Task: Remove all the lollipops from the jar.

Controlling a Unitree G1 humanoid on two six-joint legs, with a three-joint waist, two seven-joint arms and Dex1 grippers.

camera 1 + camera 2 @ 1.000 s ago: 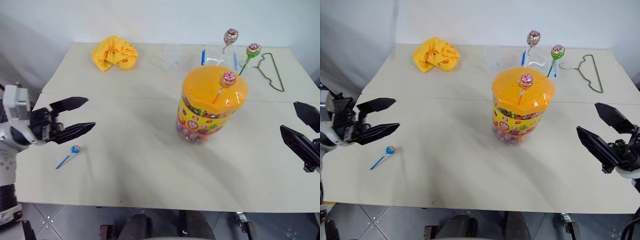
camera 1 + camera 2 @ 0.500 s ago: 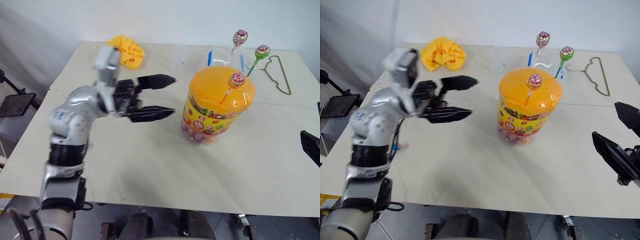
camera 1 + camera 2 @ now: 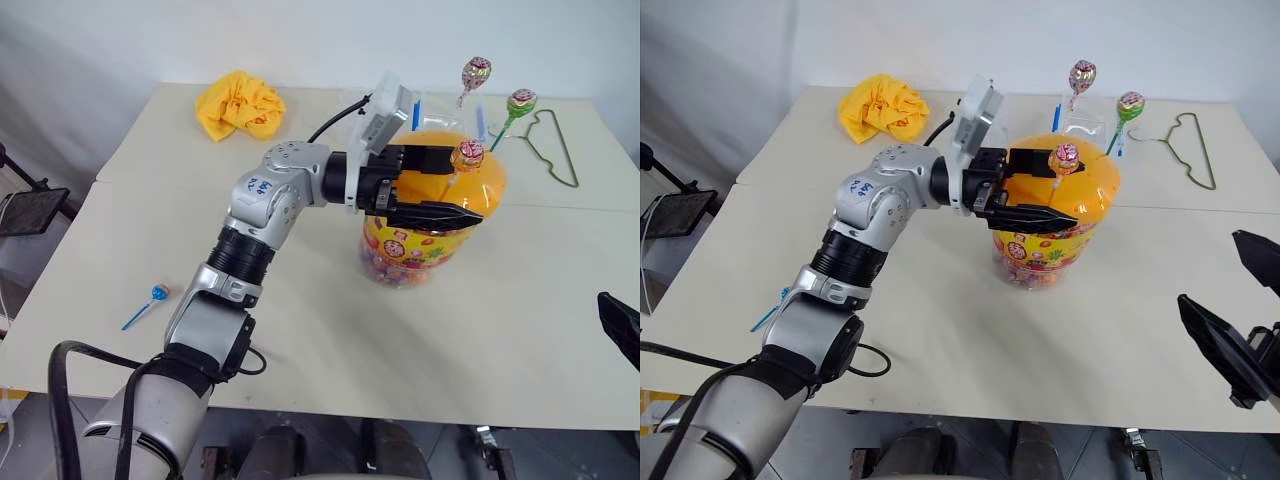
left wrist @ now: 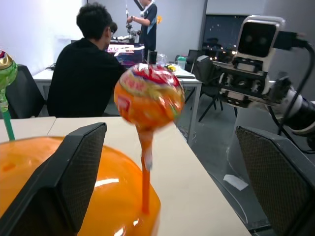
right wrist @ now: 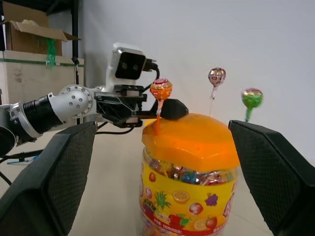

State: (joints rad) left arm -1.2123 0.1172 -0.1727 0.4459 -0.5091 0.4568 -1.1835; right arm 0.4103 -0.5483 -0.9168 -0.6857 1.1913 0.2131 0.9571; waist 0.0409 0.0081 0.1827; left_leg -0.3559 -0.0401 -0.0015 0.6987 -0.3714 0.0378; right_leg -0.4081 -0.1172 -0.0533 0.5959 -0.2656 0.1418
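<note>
Beige tabletop [image 3: 300, 330]: left gripper [image 3: 468, 185] is straddling, jaws wide, the upright orange-stick lollipop [image 3: 467, 156] planted in the big clear orange-lidded jar [image 3: 420, 250]; right gripper [image 5: 162, 182] is gaping empty, farther off.

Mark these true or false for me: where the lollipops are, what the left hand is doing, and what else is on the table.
1. Three lollipops stand in the jar lid. True.
2. The left hand is shut on the orange lollipop. False: its fingers are open on either side of the stick.
3. The blue lollipop lies on the table. True.
4. The yellow cloth covers the jar. False: it lies at the far left, apart from the jar.
5. The right hand holds the green lollipop. False: it is open and empty.
</note>
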